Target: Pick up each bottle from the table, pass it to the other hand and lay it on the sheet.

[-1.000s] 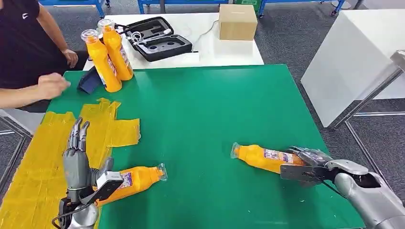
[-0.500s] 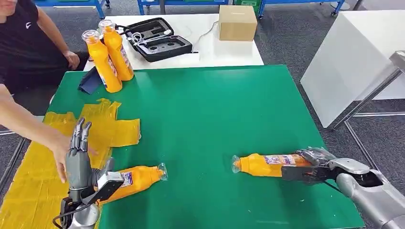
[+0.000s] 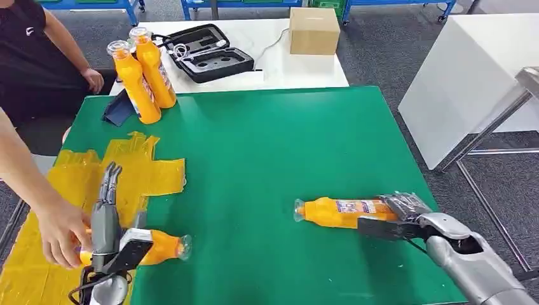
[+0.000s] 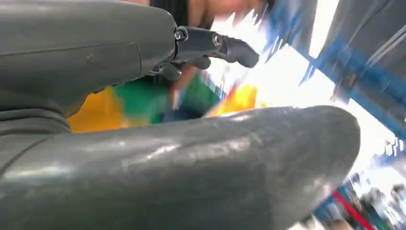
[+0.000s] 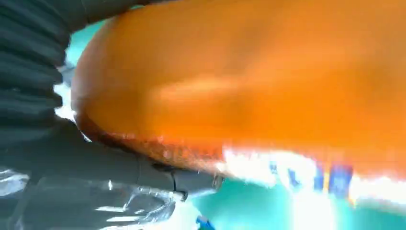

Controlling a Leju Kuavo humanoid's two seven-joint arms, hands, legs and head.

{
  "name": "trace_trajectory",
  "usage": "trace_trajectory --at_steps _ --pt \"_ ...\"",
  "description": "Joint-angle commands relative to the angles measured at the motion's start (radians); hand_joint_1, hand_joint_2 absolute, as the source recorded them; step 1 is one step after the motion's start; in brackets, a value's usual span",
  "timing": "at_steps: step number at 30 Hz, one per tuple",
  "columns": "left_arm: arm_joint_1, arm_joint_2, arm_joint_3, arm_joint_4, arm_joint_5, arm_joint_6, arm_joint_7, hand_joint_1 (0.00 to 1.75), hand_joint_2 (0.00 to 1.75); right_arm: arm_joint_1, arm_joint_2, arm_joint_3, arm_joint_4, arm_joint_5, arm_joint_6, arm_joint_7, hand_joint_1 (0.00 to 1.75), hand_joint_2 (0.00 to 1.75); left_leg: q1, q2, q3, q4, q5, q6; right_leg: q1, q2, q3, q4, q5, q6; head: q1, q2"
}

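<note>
Right hand (image 3: pixel 397 219) grips an orange bottle (image 3: pixel 340 213) by its base at 5 o'clock, ready for handover; left hand (image 3: pixel 107 219), fingers straight, holds nothing; second bottle (image 3: pixel 162 246) at 7 o'clock on yellow sheet (image 3: pixel 152 171), a person's hand (image 3: pixel 60 232) on it.

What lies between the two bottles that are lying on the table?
Bare green table, seen in the head view: nothing lies between the left bottle and the right bottle.
</note>
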Motion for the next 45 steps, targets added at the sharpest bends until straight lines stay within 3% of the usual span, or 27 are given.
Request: trace_trajectory --at_steps 1,5,6,9,12,26,31,45 --pt "0.012 -0.028 0.039 -0.050 0.078 -0.133 0.012 0.00 0.00 0.072 0.229 -0.146 -0.022 0.020 -0.028 -0.016 1.75 1.75 0.001 0.002 -0.001 -0.001 0.000 -0.001 0.001 0.000 -0.001 -0.001 0.000 -0.001 0.000 0.000" --pt "0.079 -0.069 0.098 -0.097 0.548 -0.642 0.052 0.00 0.00 0.122 0.395 -0.234 -0.155 -0.016 -0.066 -0.101 1.75 1.75 0.001 0.002 -0.001 -0.001 0.000 -0.001 0.001 0.003 -0.001 -0.001 0.001 -0.001 0.000 0.000" --pt "0.098 -0.072 0.097 -0.087 0.632 -0.724 0.066 0.00 1.75 0.115 0.423 -0.226 -0.167 -0.025 -0.067 -0.106 1.75 1.75 0.001 0.004 -0.001 -0.001 0.000 -0.002 0.001 0.004 -0.002 -0.001 0.001 -0.001 0.000 0.000" --pt "0.153 -0.096 0.068 -0.069 0.802 -0.889 0.074 0.00 1.75 0.159 0.489 -0.213 -0.227 -0.114 -0.050 -0.164 1.75 1.75 0.000 0.008 -0.003 -0.002 -0.001 -0.002 0.000 0.008 -0.004 0.001 0.001 -0.001 0.000 0.000" --pt "0.160 -0.102 0.017 -0.076 0.854 -0.931 0.099 0.00 1.75 0.179 0.531 -0.184 -0.251 -0.126 -0.055 -0.182 1.75 1.75 0.000 0.002 -0.005 -0.001 0.000 -0.001 0.000 0.001 -0.006 0.001 0.000 -0.001 0.000 0.000" --pt "0.092 -0.089 -0.049 0.052 0.929 -0.909 0.120 0.00 1.75 0.142 0.631 -0.135 -0.207 -0.202 -0.051 -0.219 1.75 1.75 -0.001 -0.001 -0.007 -0.001 0.001 -0.001 -0.001 -0.001 -0.008 0.001 0.000 -0.001 0.000 0.000" --pt "0.059 -0.099 -0.076 0.087 0.908 -0.900 0.115 0.00 1.75 0.115 0.706 -0.123 -0.165 -0.251 -0.048 -0.222 1.75 1.75 -0.001 0.001 -0.007 -0.001 0.001 -0.001 -0.001 0.001 -0.008 0.002 0.000 -0.001 0.000 0.000" --pt "0.036 -0.092 -0.089 0.100 0.882 -0.868 0.094 0.00 1.75 0.087 0.731 -0.037 -0.142 -0.258 -0.040 -0.225 1.75 1.75 0.000 0.000 -0.007 -0.001 0.001 -0.001 -0.001 0.000 -0.008 0.001 0.000 -0.001 0.000 0.000"
